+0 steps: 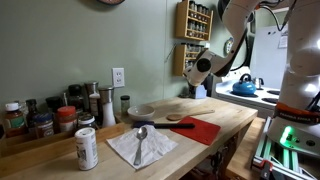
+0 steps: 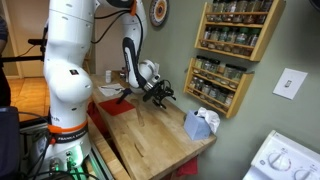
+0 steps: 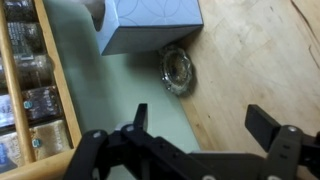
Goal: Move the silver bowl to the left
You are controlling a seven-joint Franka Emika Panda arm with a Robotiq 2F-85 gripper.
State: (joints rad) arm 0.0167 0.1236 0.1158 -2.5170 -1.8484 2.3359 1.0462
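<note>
The end effector (image 3: 200, 112) is empty, and in the wrist view its two dark fingers (image 3: 140, 112) stand wide apart with nothing between them. It does not touch the silver bowl (image 3: 178, 70). The bowl stands on the wooden surface (image 3: 250, 60), right at the line where the surface meets the green wall (image 3: 110, 90). It is just beside the lower corner of a grey-blue box (image 3: 150, 25), so close that I cannot tell if they touch. In this view the bowl is above the gap between the fingers and a little toward the wall side. A spice rack (image 3: 30, 90) with jars runs along the edge of the picture.

In an exterior view the end effector (image 2: 162, 95) hangs above the surface (image 2: 150, 140), near the wall and under the spice rack (image 2: 235, 35). The box (image 2: 200, 123) is at the far end of the surface. I cannot make out the bowl there.

In an exterior view, other things lie on the surface (image 1: 225, 118) well apart from the arm. These are a can (image 1: 87, 148), a white napkin (image 1: 140, 150) with a metal spoon (image 1: 141, 138) on it, a wooden spoon (image 1: 178, 119) and a red cloth (image 1: 203, 130).
</note>
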